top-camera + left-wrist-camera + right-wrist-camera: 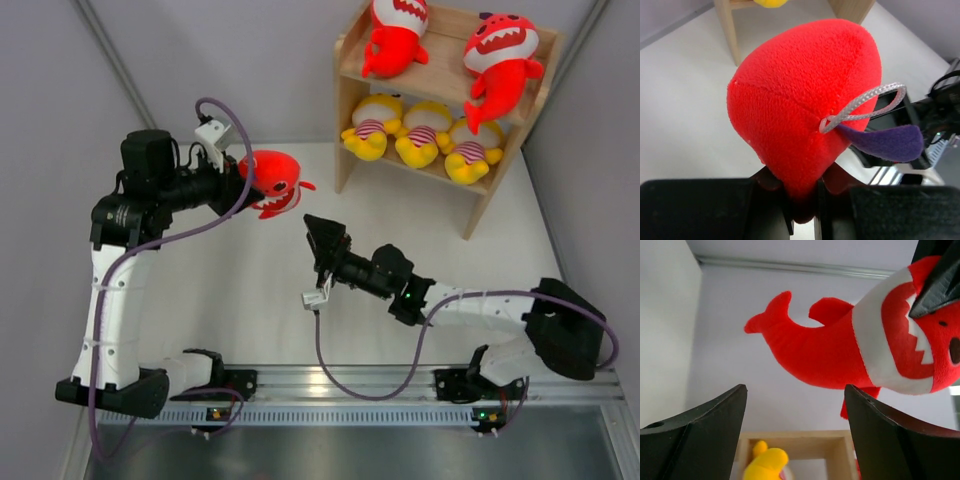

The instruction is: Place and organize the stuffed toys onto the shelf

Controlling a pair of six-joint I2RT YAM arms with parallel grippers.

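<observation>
My left gripper [244, 185] is shut on a red plush shark [272, 183] and holds it in the air left of the wooden shelf [352, 75]. In the left wrist view the shark [800, 105] fills the frame, pinched at its lower end between the fingers. Two more red sharks [392, 35] [500, 62] lie on the shelf's top tier. Three yellow striped plush animals [368, 128] [424, 132] [470, 150] sit on the lower tier. My right gripper [318, 232] is open and empty below the held shark, which shows in its view [850, 347].
Grey walls close in the white table [250, 310] on the left and right. The shelf's front right leg [478, 215] stands on the table near the right wall. Purple cables [360, 385] loop from both arms over the near rail.
</observation>
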